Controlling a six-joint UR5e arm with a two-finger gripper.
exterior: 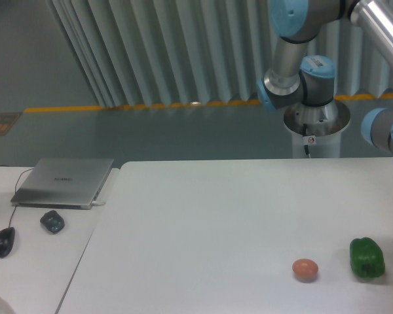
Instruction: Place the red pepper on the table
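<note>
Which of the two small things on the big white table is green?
The green bell pepper, near the table's right edge. The other one, just to its left, is a smaller pinkish-brown egg-like ball.

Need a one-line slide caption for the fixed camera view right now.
UR5e arm above white table holding green pepper and egg-like ball; gripper, red pepper out of frame.
</note>
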